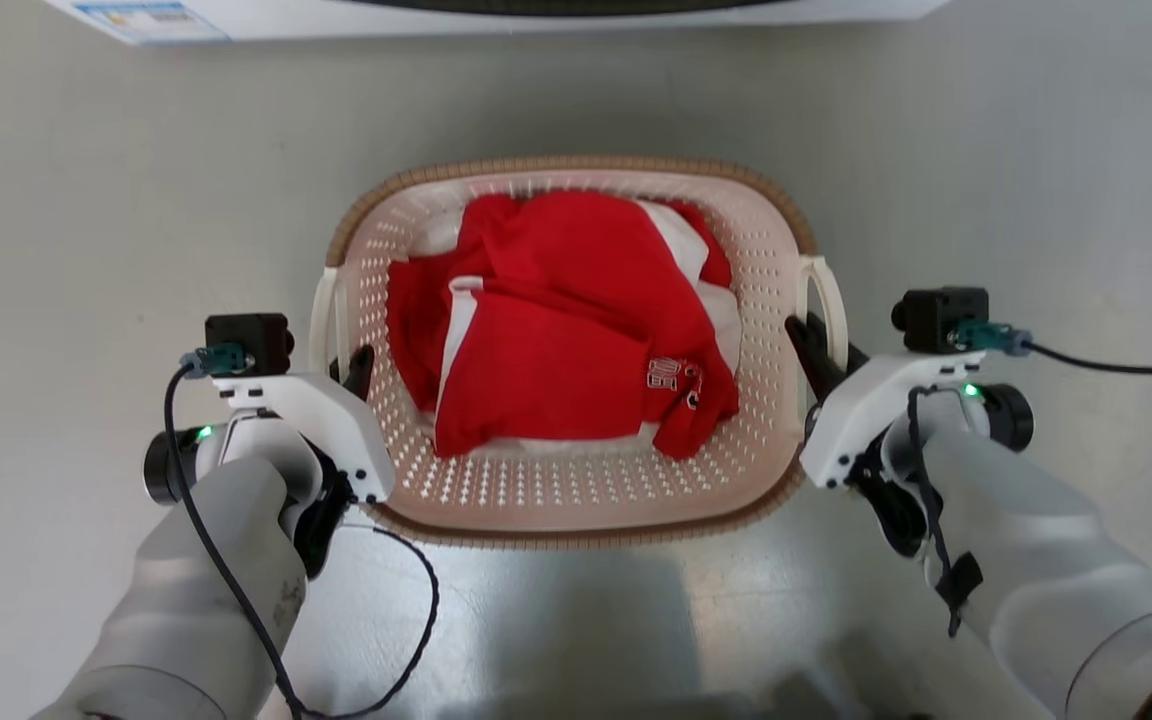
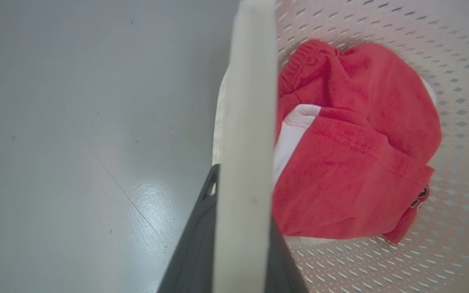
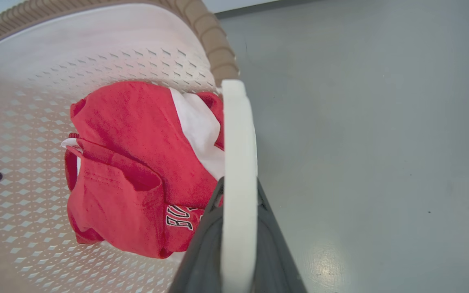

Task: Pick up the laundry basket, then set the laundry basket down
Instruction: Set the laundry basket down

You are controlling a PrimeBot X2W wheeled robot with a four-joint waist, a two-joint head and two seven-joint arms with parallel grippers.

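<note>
The cream-white perforated laundry basket [image 1: 576, 165] with its tan woven-look rim sits in the middle of the head view, holding red and white clothes [image 1: 566, 320]. My left gripper [image 1: 348, 372] is shut on the basket's left loop handle [image 2: 244, 122], which runs between its two dark fingers. My right gripper [image 1: 816, 345] is shut on the right loop handle [image 3: 238, 134] in the same way. From these views I cannot tell whether the basket rests on the floor or hangs just above it.
A white washing machine [image 1: 576, 15] stands just beyond the basket at the top edge. Grey glossy floor [image 1: 86, 200] spreads to both sides and in front. A black cable [image 1: 416, 600] loops from my left wrist below the basket's near rim.
</note>
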